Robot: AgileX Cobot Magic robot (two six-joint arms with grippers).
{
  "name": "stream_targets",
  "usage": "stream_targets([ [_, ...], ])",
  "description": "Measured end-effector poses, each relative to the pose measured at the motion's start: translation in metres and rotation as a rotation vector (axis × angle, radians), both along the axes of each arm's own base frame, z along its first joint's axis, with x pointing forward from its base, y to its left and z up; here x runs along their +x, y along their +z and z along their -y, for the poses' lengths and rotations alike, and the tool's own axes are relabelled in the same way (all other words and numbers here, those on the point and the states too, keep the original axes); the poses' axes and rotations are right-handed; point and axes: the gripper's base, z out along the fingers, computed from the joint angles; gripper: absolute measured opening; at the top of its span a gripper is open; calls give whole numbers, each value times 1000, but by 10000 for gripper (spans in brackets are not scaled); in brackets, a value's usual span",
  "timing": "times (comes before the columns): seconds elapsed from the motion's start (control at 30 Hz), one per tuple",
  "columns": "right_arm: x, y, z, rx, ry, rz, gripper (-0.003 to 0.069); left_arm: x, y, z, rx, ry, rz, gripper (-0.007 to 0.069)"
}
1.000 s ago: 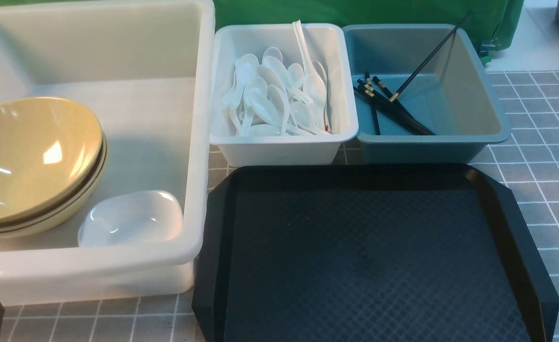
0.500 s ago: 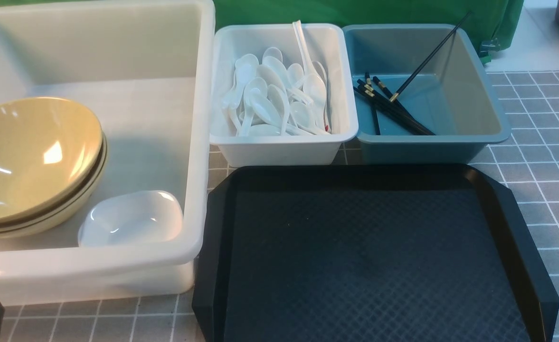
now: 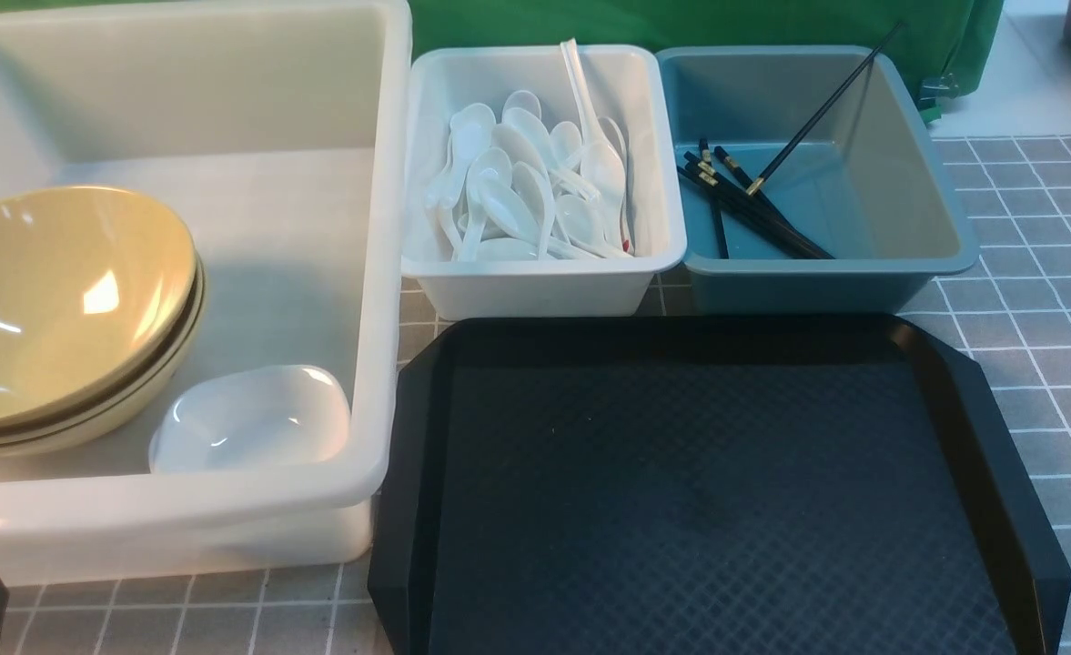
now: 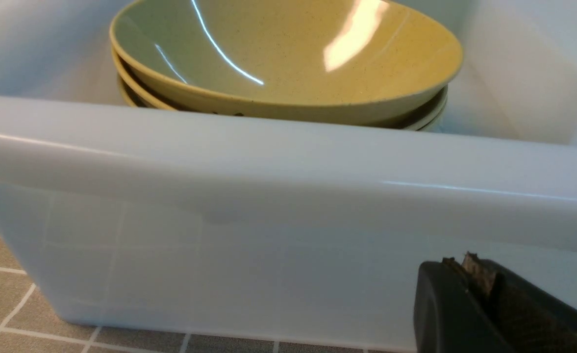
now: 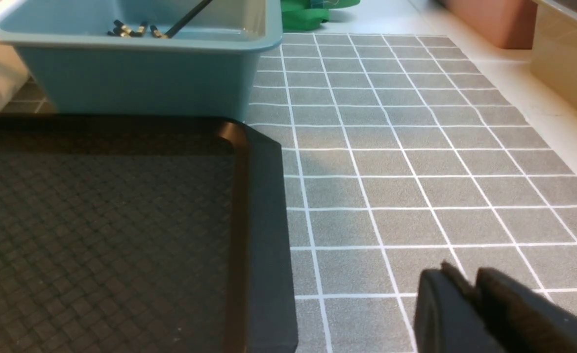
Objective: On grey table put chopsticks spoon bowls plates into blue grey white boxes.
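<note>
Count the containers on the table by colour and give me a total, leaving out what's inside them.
White: 2, the big tub holding the bowls, and the small bin holding the spoons.
Blue-grey: 1, the bin holding the chopsticks.
Black: 1, the flat tray.
Total: 4 containers.

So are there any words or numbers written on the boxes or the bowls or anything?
None: no words, labels, brands or numbers can be read in any view.
The bowls, spoons, white box, blue-grey box and black tray all look plain.
The chopsticks carry only gold bands.
A tiny red spot among the spoons is too small to read.
</note>
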Motion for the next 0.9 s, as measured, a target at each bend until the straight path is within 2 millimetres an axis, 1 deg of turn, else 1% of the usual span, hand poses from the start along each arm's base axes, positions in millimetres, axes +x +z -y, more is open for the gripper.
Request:
stream_targets([
  [0.9, 0, 0, 0, 0, 0, 0, 149, 0, 0, 0, 0, 0, 0, -8],
])
